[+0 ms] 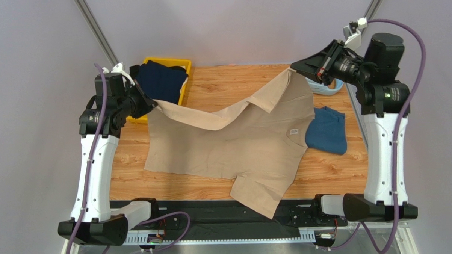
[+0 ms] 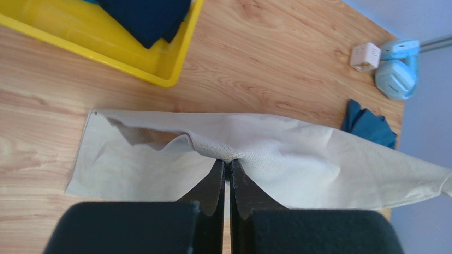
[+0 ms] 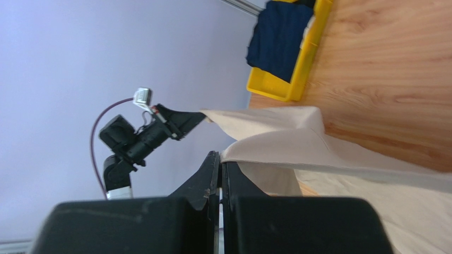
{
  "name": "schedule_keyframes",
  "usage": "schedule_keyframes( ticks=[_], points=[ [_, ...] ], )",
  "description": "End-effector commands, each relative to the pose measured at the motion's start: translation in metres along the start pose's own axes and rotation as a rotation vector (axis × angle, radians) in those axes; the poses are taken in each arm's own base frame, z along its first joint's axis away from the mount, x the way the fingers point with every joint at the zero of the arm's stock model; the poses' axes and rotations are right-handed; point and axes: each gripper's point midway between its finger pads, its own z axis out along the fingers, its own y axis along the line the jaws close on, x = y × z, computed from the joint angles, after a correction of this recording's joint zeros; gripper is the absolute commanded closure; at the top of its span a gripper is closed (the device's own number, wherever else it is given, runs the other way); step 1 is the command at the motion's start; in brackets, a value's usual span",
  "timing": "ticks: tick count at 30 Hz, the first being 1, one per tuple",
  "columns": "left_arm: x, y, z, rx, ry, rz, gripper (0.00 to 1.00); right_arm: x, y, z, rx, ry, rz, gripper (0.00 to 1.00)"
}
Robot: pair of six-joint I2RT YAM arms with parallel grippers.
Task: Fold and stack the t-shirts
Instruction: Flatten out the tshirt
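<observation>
We are pinching raised edge of beige t-shirt (image 1: 234,143): left end effector (image 1: 152,102) at far-left, right end effector (image 1: 293,68) at far-right of worktop (image 1: 238,81). Teal t-shirt (image 1: 328,129) lying by right edge.

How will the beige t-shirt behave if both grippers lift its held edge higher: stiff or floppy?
Probably floppy: the beige t-shirt sags between the left gripper and right gripper. Likely light, as two small pinches carry the raised edge. Its sleeve overhangs the table, so it may drag.
</observation>
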Motion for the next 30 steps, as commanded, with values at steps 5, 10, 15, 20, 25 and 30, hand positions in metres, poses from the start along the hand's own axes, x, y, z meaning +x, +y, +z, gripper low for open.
schedule_keyframes(
  ticks=[5, 10, 15, 20, 25, 30],
  points=[
    [-0.019, -0.046, -0.110, 0.222, -0.233, -0.040, 1.00, 0.016, 0.107, -0.076, -0.269, -0.110, -0.193, 1.00],
    [-0.009, -0.054, -0.183, 0.322, -0.353, -0.049, 1.00, 0.043, 0.135, -0.104, -0.328, -0.110, -0.257, 1.00],
    [-0.007, -0.062, -0.261, 0.406, -0.496, -0.026, 1.00, 0.062, 0.186, -0.142, -0.415, -0.163, -0.326, 1.00],
    [-0.019, -0.075, -0.293, 0.461, -0.554, -0.035, 1.00, 0.060, 0.237, -0.168, -0.501, -0.220, -0.382, 1.00],
    [-0.027, -0.089, -0.278, 0.483, -0.485, -0.025, 1.00, 0.031, 0.235, -0.155, -0.492, -0.252, -0.314, 1.00],
    [-0.023, -0.067, -0.202, 0.335, -0.342, -0.026, 1.00, -0.017, 0.191, -0.117, -0.389, -0.292, -0.213, 1.00]
  ],
)
